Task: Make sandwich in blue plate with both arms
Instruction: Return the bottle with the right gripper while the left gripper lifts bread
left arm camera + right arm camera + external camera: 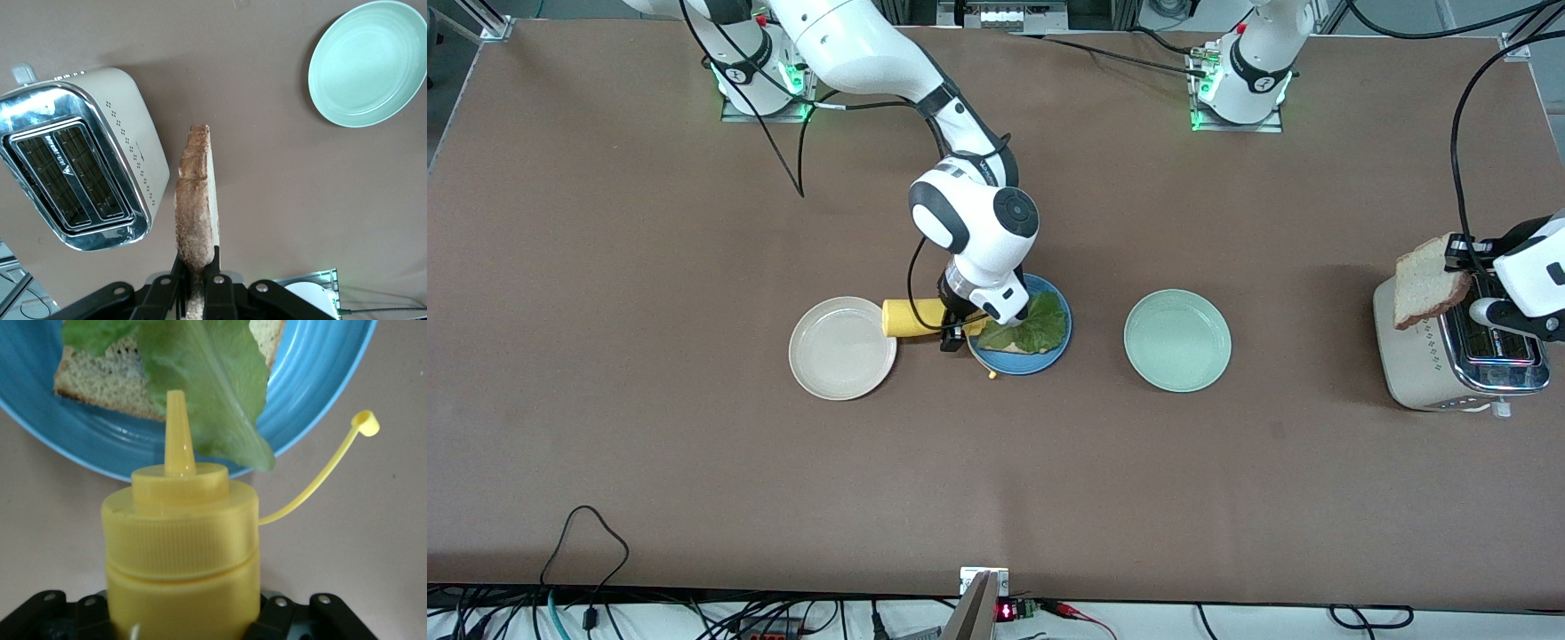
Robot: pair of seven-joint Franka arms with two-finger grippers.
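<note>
Cream plate (842, 348) and mint plate (1177, 340) lie nearest the camera, flanking the blue plate (1049, 348); no legible writing anywhere. The blue plate holds one bread slice (110, 380) topped with lettuce (1047, 322). Right gripper (958, 331) clamps a yellow squeeze bottle (180, 547) lying sideways, nozzle aimed at the lettuce, cap dangling on its strap. Left gripper (198, 279) pinches a second bread slice (197, 203) edge-on, over the table beside the toaster (1449, 356), long axis running straight out from the fingers.
</note>
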